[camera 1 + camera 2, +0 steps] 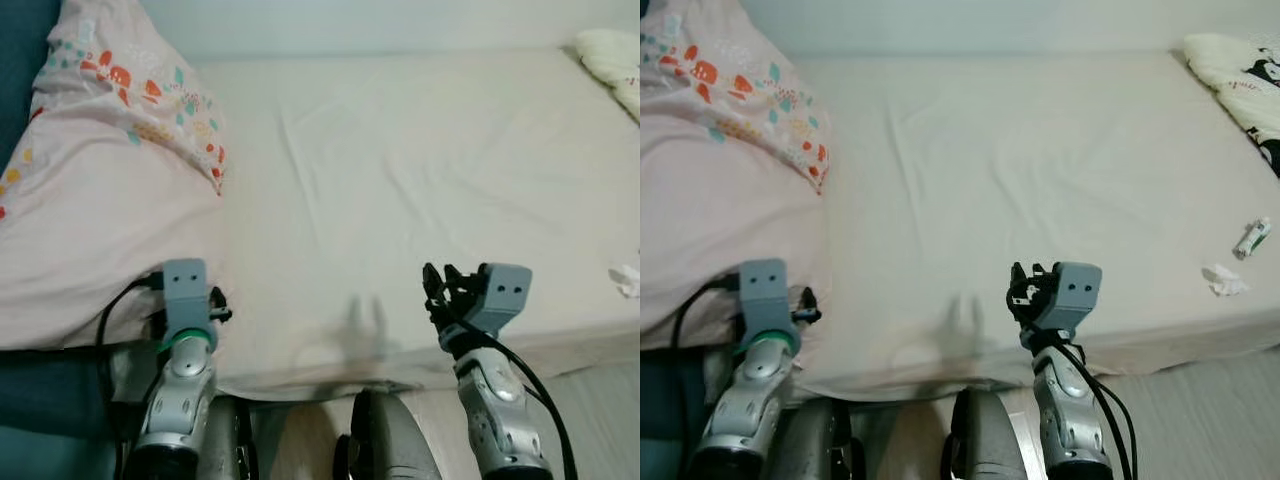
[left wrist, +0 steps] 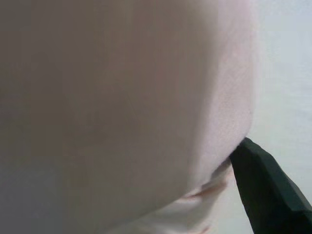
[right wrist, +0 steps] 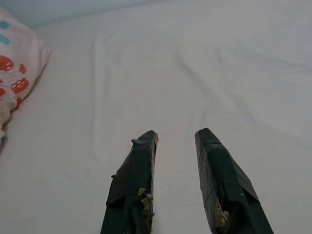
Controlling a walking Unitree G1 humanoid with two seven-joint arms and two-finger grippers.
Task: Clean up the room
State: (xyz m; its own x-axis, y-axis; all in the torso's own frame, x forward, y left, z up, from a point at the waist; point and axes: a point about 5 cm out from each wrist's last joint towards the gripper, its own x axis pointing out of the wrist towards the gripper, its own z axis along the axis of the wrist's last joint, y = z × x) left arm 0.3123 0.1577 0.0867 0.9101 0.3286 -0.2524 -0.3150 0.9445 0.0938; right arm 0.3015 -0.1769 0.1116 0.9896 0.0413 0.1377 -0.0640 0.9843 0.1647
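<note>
A bed (image 1: 400, 180) with a wrinkled cream sheet spreads across the scene, a pale wall behind it and light floor showing at the lower right.

In the left eye view, a pink quilt (image 1: 90, 220) printed with orange and teal shapes lies heaped on the bed's left side. The left hand (image 1: 215, 305) is raised at the near edge of the bed, right against the quilt's lower edge; whether its fingers are parted or closed cannot be told here. The right hand (image 1: 438, 290) hovers over the sheet near the front edge, well apart from the quilt. A crumpled white tissue (image 1: 626, 280) sits at the far right near the bed's edge.

In the right eye view, a cream pillow (image 1: 1240, 80) with black markings lies at the bed's far right corner. Near the right edge, a small white and green tube (image 1: 1252, 238) lies on the sheet, with the tissue (image 1: 1225, 281) just beside it, closer to the front edge.

In the left wrist view, pink quilt fabric (image 2: 122, 112) presses close to the camera, and one black finger (image 2: 268, 190) shows at its edge.

In the right wrist view, the right hand (image 3: 176, 141) is released, its two black fingers (image 3: 136, 180) parted above bare sheet, gripping nothing, with the quilt's printed corner (image 3: 19, 73) off to one side.
</note>
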